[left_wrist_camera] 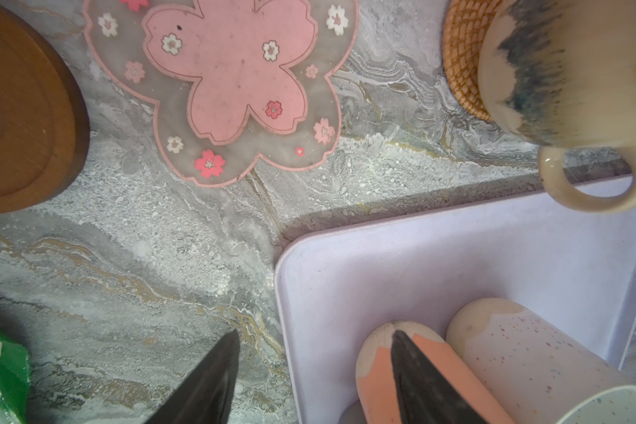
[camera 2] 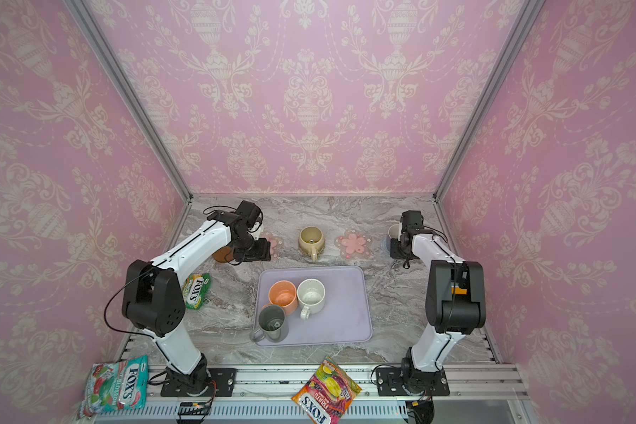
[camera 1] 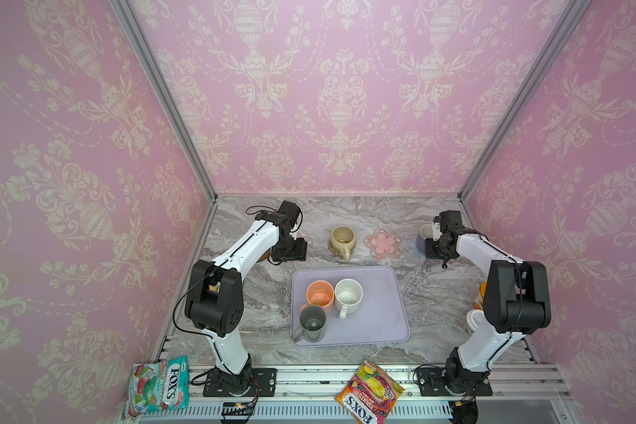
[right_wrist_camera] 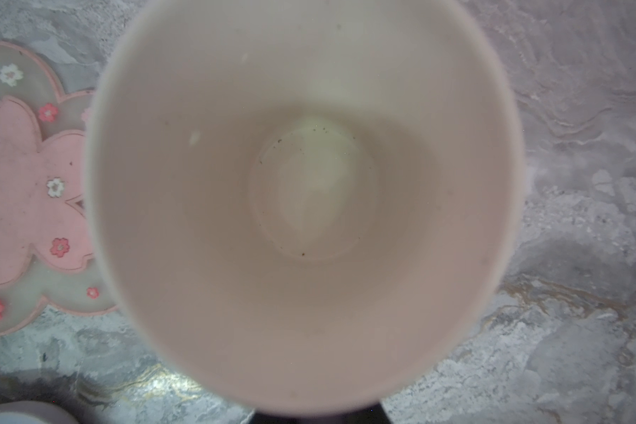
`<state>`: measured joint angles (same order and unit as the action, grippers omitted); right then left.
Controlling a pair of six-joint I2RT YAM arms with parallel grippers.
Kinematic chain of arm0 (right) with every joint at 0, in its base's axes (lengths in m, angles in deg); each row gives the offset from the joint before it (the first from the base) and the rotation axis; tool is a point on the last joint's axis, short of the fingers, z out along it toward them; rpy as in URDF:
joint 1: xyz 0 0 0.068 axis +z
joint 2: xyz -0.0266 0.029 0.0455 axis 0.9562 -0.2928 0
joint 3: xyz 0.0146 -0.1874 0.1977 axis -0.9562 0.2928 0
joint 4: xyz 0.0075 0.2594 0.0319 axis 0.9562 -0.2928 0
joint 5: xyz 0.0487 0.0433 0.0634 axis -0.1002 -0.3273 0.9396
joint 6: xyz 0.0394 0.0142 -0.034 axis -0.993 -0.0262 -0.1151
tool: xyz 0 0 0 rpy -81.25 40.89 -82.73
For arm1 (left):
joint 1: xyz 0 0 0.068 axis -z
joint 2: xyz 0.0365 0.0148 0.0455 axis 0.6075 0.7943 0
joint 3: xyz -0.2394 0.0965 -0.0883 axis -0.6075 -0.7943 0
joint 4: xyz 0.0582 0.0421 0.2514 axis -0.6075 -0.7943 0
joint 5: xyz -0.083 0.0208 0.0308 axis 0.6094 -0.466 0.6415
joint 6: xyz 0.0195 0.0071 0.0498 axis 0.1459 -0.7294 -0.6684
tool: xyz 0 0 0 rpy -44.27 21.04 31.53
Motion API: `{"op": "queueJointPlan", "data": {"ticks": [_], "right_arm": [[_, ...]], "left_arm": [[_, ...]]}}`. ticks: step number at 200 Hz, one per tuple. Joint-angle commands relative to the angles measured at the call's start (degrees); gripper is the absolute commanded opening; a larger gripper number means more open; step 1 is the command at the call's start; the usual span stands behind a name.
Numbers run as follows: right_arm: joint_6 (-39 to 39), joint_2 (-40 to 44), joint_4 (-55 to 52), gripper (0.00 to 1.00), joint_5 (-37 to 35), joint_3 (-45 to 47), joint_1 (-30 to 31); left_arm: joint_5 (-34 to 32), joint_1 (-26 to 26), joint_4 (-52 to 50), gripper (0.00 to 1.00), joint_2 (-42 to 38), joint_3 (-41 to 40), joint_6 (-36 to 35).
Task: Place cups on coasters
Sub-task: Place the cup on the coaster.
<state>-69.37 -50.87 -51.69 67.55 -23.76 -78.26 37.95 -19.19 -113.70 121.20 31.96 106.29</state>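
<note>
My left gripper [left_wrist_camera: 315, 333] hangs open above the corner of the lavender tray [camera 1: 382, 312], holding nothing. Beside it lie a brown coaster [left_wrist_camera: 23, 110] and a bare pink-flower coaster [left_wrist_camera: 232, 80]. On the tray stand the peach cup [camera 1: 320, 293], the speckled white cup [camera 1: 348, 295] and the dark grey-green cup [camera 1: 312, 323]. The beige cup [camera 1: 342, 238] sits on the rattan coaster [left_wrist_camera: 463, 55]. A second pink-flower coaster [camera 1: 382, 244] is bare. My right gripper [camera 1: 435, 235] is shut on the lavender cup [right_wrist_camera: 309, 183] at the back right, over a pale blue edge [camera 1: 416, 244]; whether it rests there I cannot tell.
Candy bags lie at the front edge [camera 1: 158, 385] [camera 1: 369, 394], and a green one [camera 2: 197, 290] lies by the left arm. An orange-lidded container [camera 1: 481, 293] and a white jar [camera 1: 474, 321] stand behind the right arm. Pink walls close in on three sides.
</note>
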Motion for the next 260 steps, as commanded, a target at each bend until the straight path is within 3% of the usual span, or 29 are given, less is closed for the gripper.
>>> {"op": "queueJointPlan", "data": {"ticks": [1, 76, 243, 260], "right_arm": [[-0.47, 3.94, 2.11, 0.00, -0.61, 0.40, -0.34], [-1.48, 6.79, 5.13, 0.00, 2.93, 0.97, -0.29], [-1.57, 1.42, 2.84, 0.00, 1.73, 0.99, -0.27], [-1.95, 1.43, 1.10, 0.14, 1.13, 0.62, -0.28]], "left_arm": [[0.67, -0.27, -0.85, 0.68, -1.83, -0.47, 0.53], [1.81, -0.28, 0.22, 0.68, -2.52, -1.91, 1.34], [2.41, -0.24, 0.58, 0.68, -0.77, -1.03, 1.14], [2.43, -0.29, 0.58, 0.68, -0.73, -0.82, 1.14]]}}
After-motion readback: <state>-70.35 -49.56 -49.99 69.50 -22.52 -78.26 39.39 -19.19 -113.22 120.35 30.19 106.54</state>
